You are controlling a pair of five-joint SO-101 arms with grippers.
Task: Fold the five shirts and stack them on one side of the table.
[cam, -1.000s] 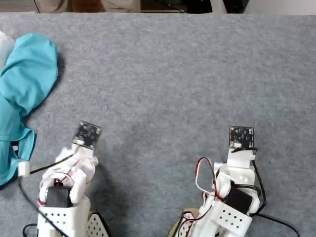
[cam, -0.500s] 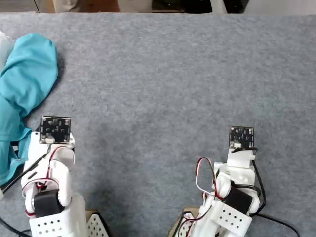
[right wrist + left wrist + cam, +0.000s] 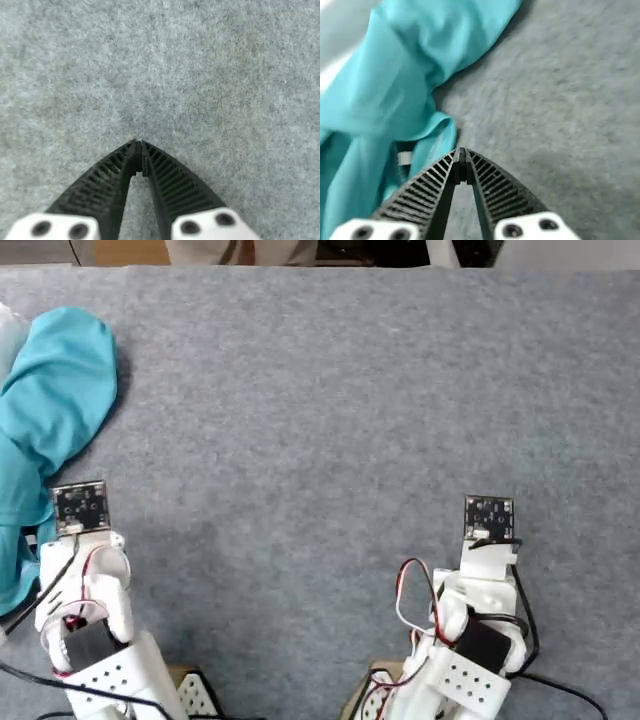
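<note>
A crumpled teal shirt [image 3: 45, 410] lies at the table's left edge, with a paler cloth [image 3: 8, 335] under its far end. In the left wrist view the teal shirt [image 3: 395, 85] spreads just beyond my left gripper [image 3: 461, 152], which is shut with nothing in it and hovers by the shirt's collar and tag [image 3: 405, 159]. From above, the left arm [image 3: 82, 570] stands at the near left, right beside the shirt. My right gripper [image 3: 138, 146] is shut and empty over bare felt; its arm [image 3: 478, 600] sits at the near right.
Grey felt [image 3: 350, 410] covers the whole table. Wide open felt stretches across the middle and the right side. The table's far edge [image 3: 400, 268] runs along the top of the high view.
The left arm has swung leftward, from pointing at open felt to standing next to the teal shirt. The right arm has kept still.
</note>
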